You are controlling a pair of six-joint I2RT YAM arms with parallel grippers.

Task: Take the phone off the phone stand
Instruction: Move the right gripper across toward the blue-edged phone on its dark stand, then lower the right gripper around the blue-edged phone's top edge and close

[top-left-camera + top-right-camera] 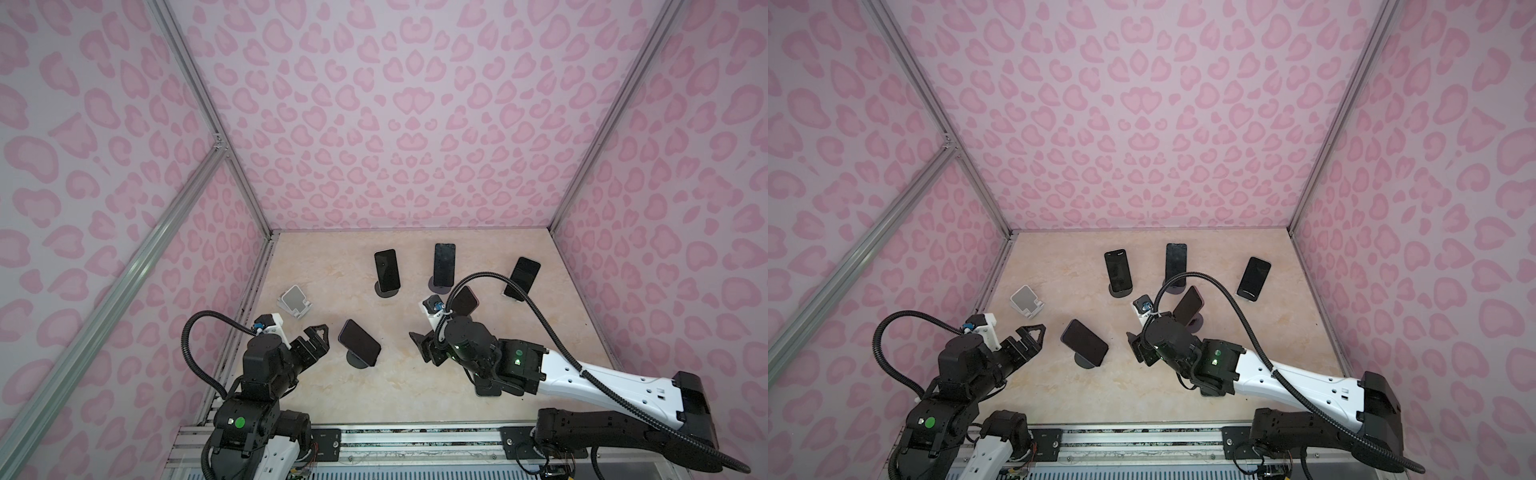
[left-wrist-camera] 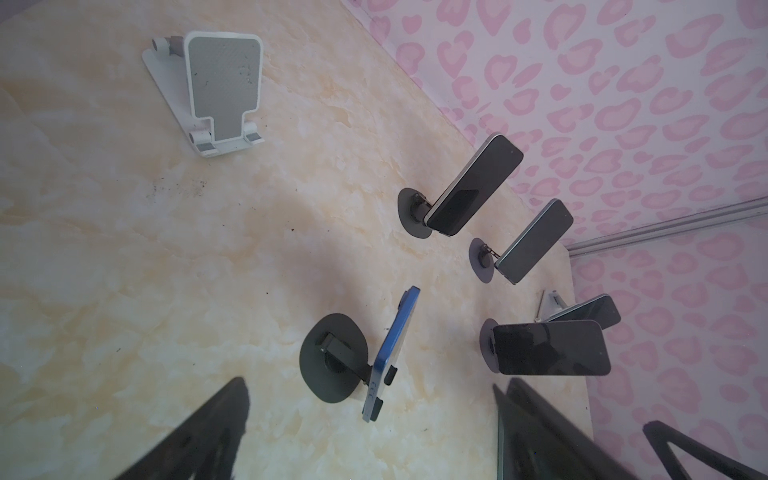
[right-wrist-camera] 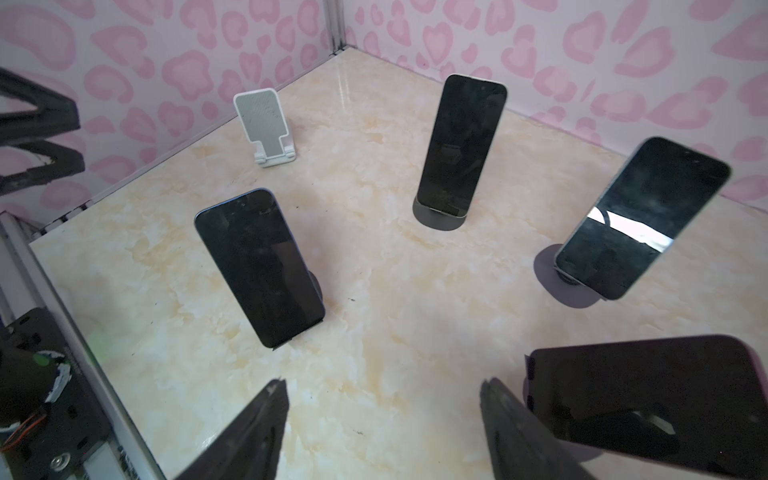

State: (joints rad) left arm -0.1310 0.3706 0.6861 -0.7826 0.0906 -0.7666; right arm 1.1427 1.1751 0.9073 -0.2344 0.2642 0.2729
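Left tool (image 1: 319,338) gaped wide, right tool (image 1: 422,349) half parted, both empty over the cream marbled table (image 1: 415,395); between them the blue-backed phone (image 1: 359,343) sat on its round black stand (image 1: 358,360), pink-spotted walls (image 1: 395,124) around.

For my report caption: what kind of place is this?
Probably a robot test cell, not a home: pink heart-patterned wall panels on silver aluminium frame rails enclose a beige marble-look tabletop.

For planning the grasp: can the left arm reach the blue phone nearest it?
Probably yes: the left gripper, jaws open, faces the blue phone with only bare table between them.
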